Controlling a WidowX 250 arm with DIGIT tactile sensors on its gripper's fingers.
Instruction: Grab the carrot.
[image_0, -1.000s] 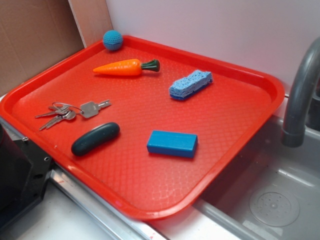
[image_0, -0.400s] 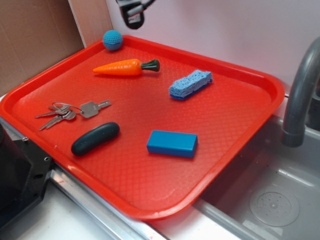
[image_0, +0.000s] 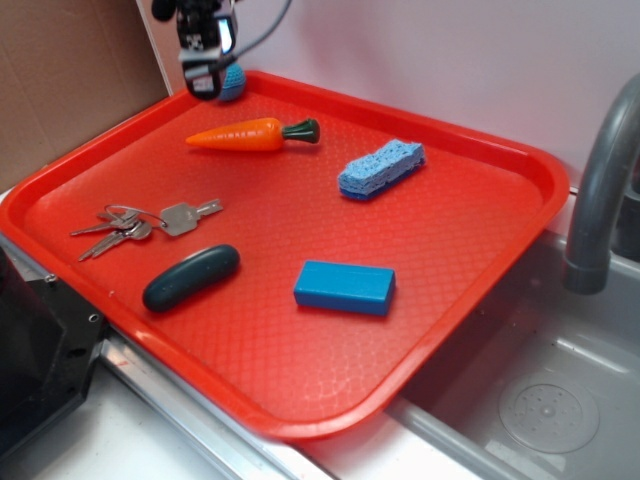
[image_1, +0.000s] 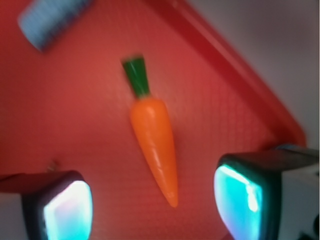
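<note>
Lying ahead of parted fingers: carrot.

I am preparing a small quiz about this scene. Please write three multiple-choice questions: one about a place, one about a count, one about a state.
1. Where does the carrot lie?
A. on the red tray
B. in the sink
C. on the blue block

2. How many blue or bluish things are on the tray?
A. one
B. three
C. five

3. How is the gripper?
A. shut on the carrot
B. shut on the keys
C. open, holding nothing

Answers: 1 A, the carrot rests on the tray. 2 B, a ball, a sponge and a block. 3 C, in the wrist view its fingers stand apart above the carrot.
</note>
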